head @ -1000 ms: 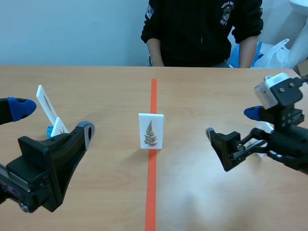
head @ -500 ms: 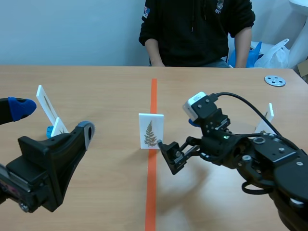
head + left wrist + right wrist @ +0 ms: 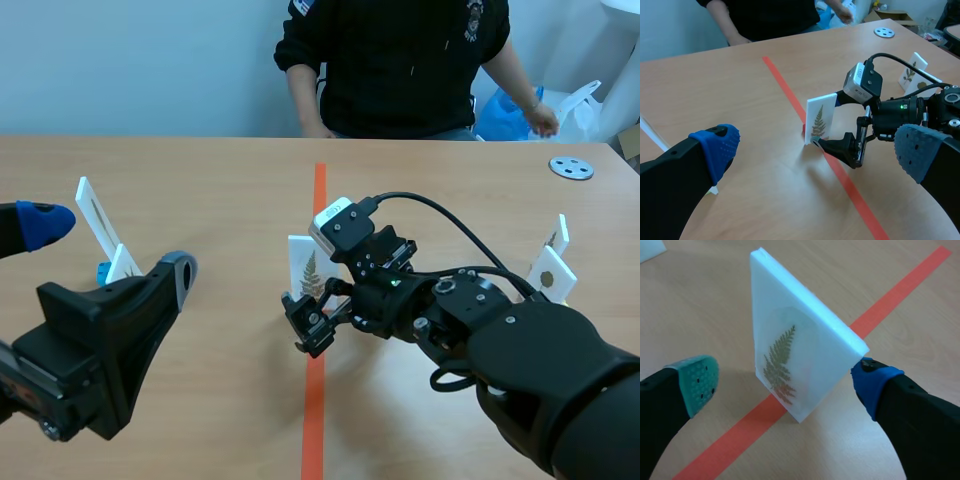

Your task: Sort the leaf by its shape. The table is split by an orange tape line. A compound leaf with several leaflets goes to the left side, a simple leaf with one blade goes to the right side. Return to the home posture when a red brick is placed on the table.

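**Fern card (image 3: 302,268) between spread fingers, not yet pinched**

In the scene view we find the right pincer (image 3: 322,298) open. The card stands upright between its fingers, on the tape line (image 3: 314,420). The left pincer (image 3: 105,250) is open too, and the card is well clear of it.

From the left wrist view, the card is ahead of the left pincer (image 3: 817,150). The right pincer (image 3: 827,121) has one finger in front of the card and one behind.

In the right wrist view the green pad (image 3: 699,381) is apart from the printed face. The blue pad (image 3: 871,381) sits just beside the rear edge, and we cannot tell whether it touches.

We judge the card to be light, stiff and smooth. It is balanced on its narrow bottom edge, so a one-sided nudge would likely tip it. We would take hold across the two flat faces at about mid-height, closing gently. The many leaflets mean it belongs on the left side.
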Controlling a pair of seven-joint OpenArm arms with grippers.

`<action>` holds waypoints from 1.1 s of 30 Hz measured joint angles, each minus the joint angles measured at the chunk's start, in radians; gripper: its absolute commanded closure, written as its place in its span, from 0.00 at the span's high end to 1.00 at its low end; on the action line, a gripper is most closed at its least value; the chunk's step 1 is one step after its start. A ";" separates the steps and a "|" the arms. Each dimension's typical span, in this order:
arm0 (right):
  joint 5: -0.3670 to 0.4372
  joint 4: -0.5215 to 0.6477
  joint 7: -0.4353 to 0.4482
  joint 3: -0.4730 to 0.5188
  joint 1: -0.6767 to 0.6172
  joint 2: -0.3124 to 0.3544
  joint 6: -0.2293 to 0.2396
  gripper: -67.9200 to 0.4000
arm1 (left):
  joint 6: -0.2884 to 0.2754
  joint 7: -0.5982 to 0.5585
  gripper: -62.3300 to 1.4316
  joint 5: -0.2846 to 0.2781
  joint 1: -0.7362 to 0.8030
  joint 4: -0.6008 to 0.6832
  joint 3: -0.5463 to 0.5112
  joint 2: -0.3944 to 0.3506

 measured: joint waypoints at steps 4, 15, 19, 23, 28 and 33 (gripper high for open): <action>-0.002 0.000 0.006 -0.002 -0.003 0.006 0.000 0.56 | 0.000 -0.003 1.00 0.000 0.000 0.000 0.000 0.000; -0.008 0.000 0.019 -0.006 -0.003 0.011 0.000 0.24 | 0.000 -0.003 1.00 0.000 0.000 0.000 0.000 0.000; -0.008 0.000 0.027 -0.006 -0.003 0.011 0.000 0.14 | 0.000 -0.003 1.00 0.000 0.000 0.000 0.000 0.000; -0.008 0.000 0.036 -0.006 -0.003 0.011 0.000 0.08 | 0.000 -0.003 1.00 0.000 0.000 0.000 0.000 0.000; -0.008 0.001 0.061 -0.006 -0.003 0.011 0.000 0.06 | 0.000 -0.003 1.00 0.000 0.000 0.000 0.000 0.000; -0.008 0.076 0.068 -0.004 -0.031 0.026 0.002 0.06 | 0.000 -0.003 1.00 0.000 0.000 0.000 0.000 0.000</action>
